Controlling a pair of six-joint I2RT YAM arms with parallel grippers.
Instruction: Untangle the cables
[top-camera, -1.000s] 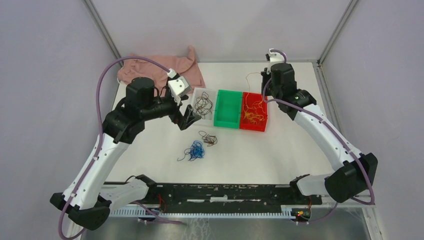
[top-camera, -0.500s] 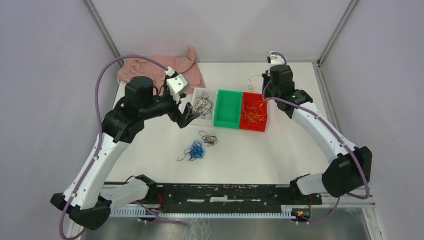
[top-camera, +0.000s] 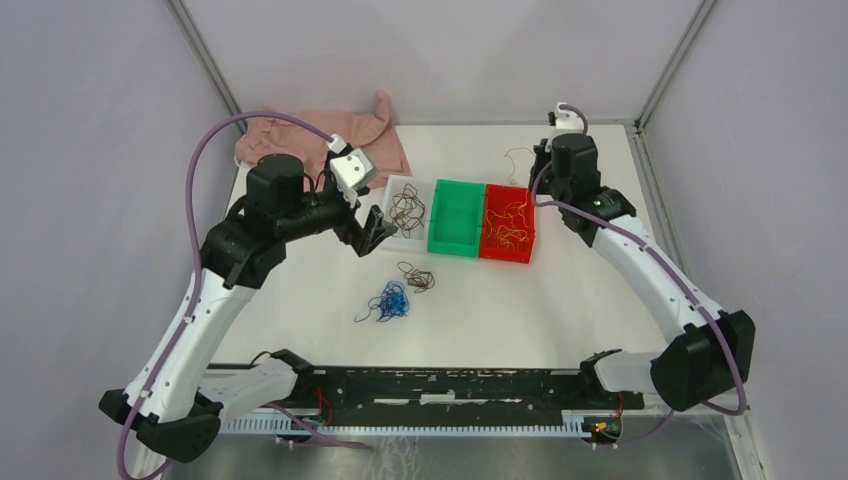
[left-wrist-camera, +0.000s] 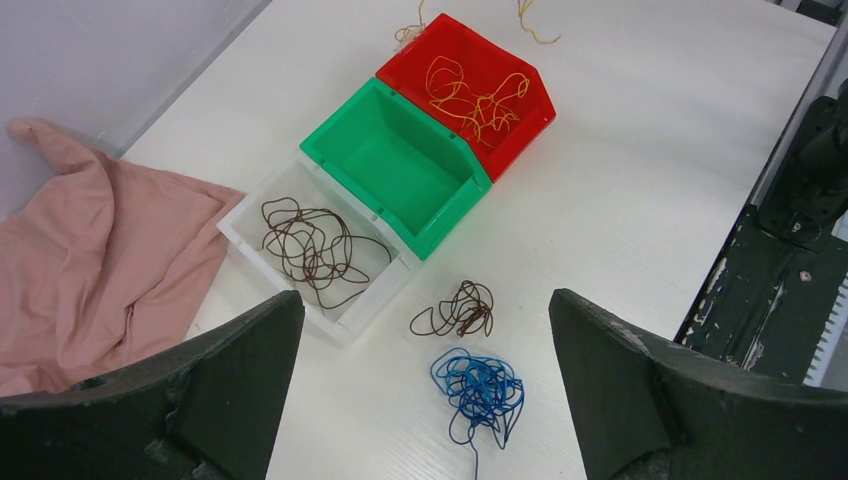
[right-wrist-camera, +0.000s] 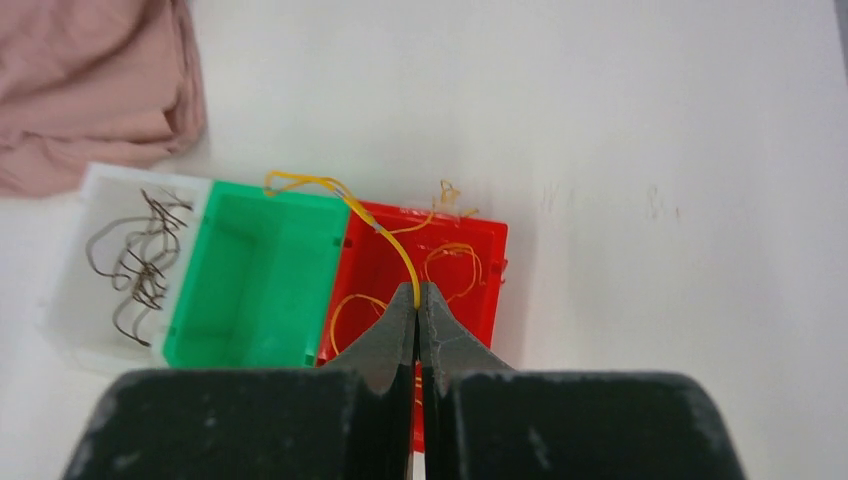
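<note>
The right gripper (right-wrist-camera: 417, 290) is pinched tight on one thin yellow-orange wire strand (right-wrist-camera: 375, 228), held up above the red plastic bin (left-wrist-camera: 525, 135). From the closed tips the strand arcs over toward the rim of the empty green plastic bin (left-wrist-camera: 400, 165). More loose yellow-orange wire loops (left-wrist-camera: 475, 90) lie in the red bin below. The step in hand looks like sorting by colour: this strand is being drawn apart from its fellows or brought to join them. The wrist view is too cramped to tell whether its far end is hooked into the heap.

The left gripper (top-camera: 372, 232) hangs with its jaws wide apart and nothing between them, over the white table (left-wrist-camera: 620, 200) just beside the shallow white bin (left-wrist-camera: 370, 305). A bunch of dark brown wire loops (left-wrist-camera: 310, 245) rests in that bin. On the table in front of the bins lie a small dark brown wire tangle (left-wrist-camera: 460, 310) and, just beside it, a blue wire tangle (left-wrist-camera: 480, 385). The two are close but seem not to touch. A crumpled pink cloth (left-wrist-camera: 90, 260) sits at the far left corner.

Next, I judge, the right gripper should lower the strand fully inside the red bin before letting go, since its tail overhangs the green one. The left could then drop onto the brown tangle, taking care not to snag the blue
</note>
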